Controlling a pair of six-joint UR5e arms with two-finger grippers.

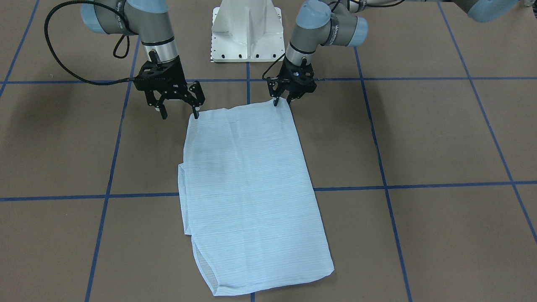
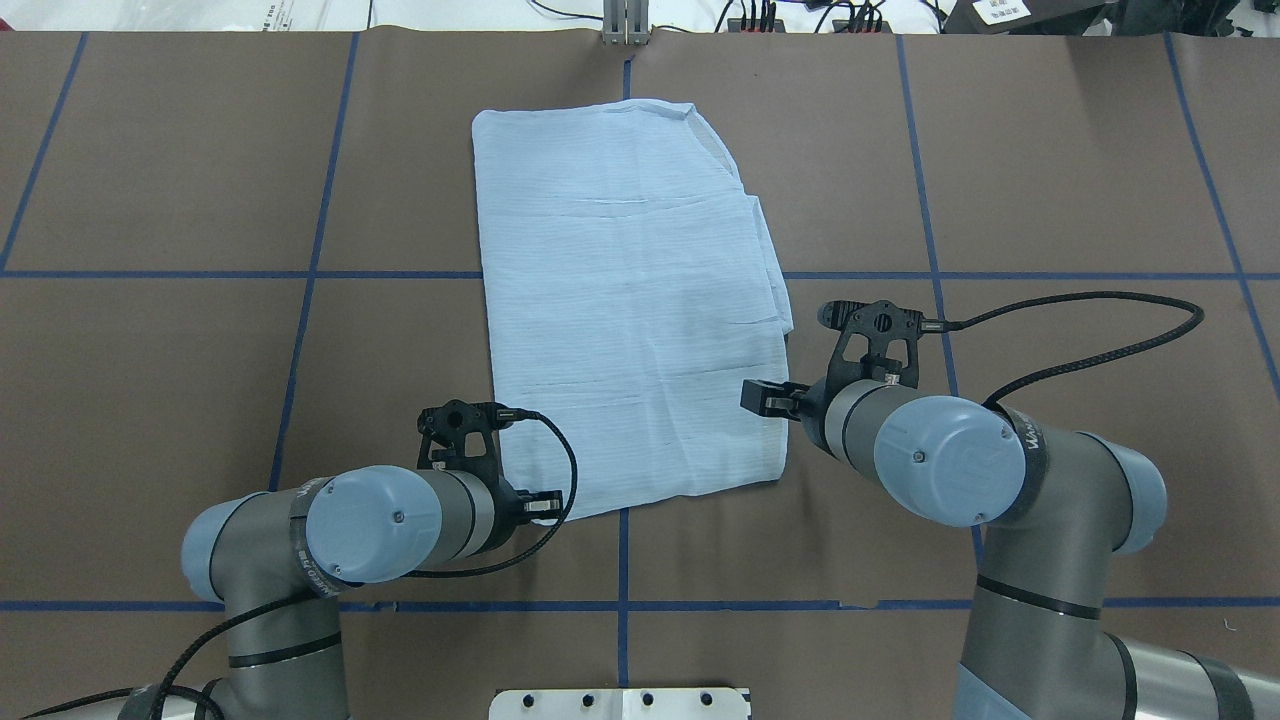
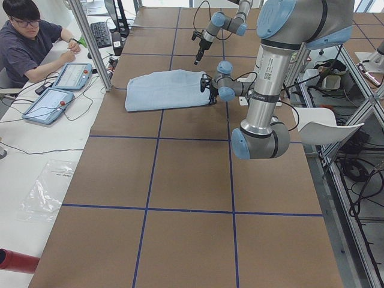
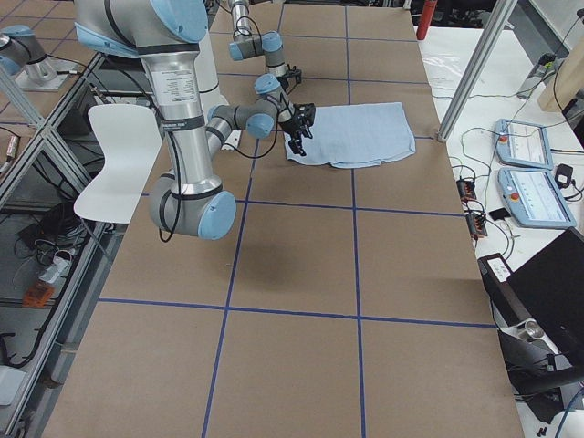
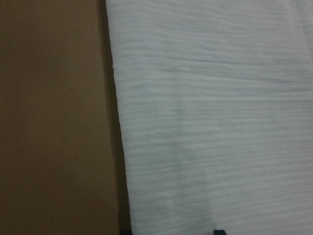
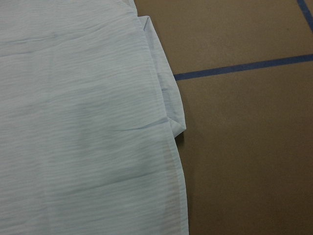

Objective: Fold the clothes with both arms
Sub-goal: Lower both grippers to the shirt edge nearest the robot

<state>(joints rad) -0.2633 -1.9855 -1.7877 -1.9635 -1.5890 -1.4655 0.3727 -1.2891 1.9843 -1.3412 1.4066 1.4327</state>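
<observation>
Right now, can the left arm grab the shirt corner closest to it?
Probably yes. The left end effector hangs open right at the near corner of the shirt, and nothing shows between them.

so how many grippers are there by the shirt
2. The left gripper is at the robot-side corner of the shirt on the robot's left; the right gripper is at its other robot-side corner. None looks hidden.
</observation>
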